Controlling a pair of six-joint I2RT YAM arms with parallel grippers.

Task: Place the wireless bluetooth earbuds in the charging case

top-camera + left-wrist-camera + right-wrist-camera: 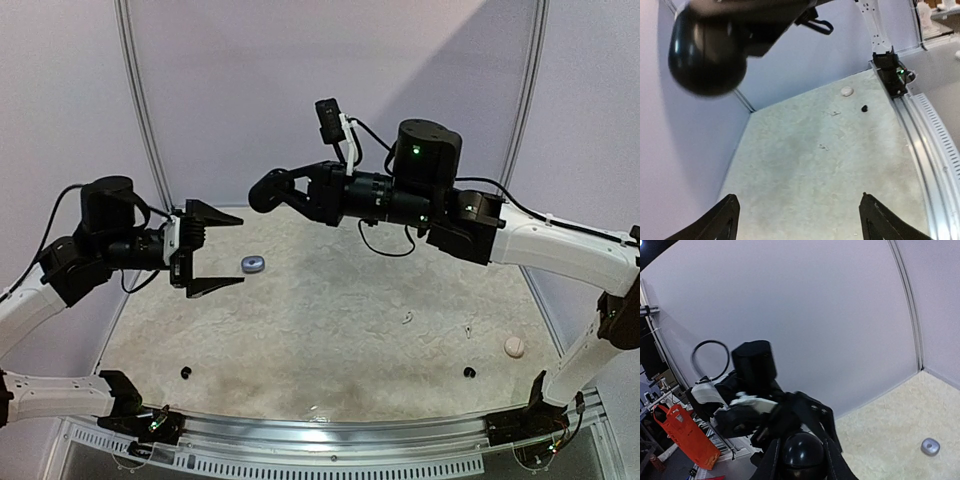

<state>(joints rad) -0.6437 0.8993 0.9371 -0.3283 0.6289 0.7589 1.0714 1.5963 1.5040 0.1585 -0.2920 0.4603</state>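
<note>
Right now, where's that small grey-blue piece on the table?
Top view: the grey-blue piece lies on the table, left of centre toward the far side, just past the fingertips of the open left gripper. The right wrist view shows it at bottom right.

The left gripper hangs with jaws wide apart above the speckled table, where a small grey-blue case lies near its fingertips, while the raised right gripper clamps a rounded black case.

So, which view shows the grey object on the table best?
The top external view: the grey object lies fully visible, central. The right wrist view shows it small at the edge; the left wrist view misses it.
</note>
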